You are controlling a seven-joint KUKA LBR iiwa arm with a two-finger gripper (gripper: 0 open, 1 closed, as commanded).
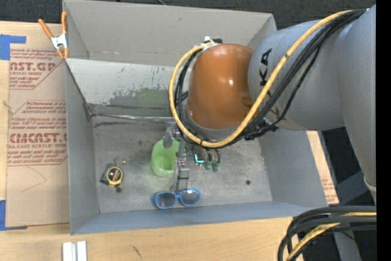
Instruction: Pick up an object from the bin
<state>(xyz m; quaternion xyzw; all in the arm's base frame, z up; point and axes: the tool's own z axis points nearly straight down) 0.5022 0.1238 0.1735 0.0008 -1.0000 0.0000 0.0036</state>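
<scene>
Presently the tool (182, 178) hangs low over the floor of the grey bin (79, 131), under the arm's orange wrist cover (219, 88). It is just right of a pale green cup-like thing (162, 158) and just beyond a pair of blue sunglasses (176, 198) that lie along the near wall. I cannot tell whether the tool is open or closed, and nothing can be seen gripped in it. A small yellow-and-black round thing (112, 175) lies well apart to the left. The step in hand looks like the final line-up over one of the two close things, though which one is unclear. To do it well, settle on one target and centre squarely over it, clear of its neighbour. The green thing seems bulkier and easier to grip. The sunglasses are flat and close to the wall, so taking them across the bridge would suit better.
</scene>
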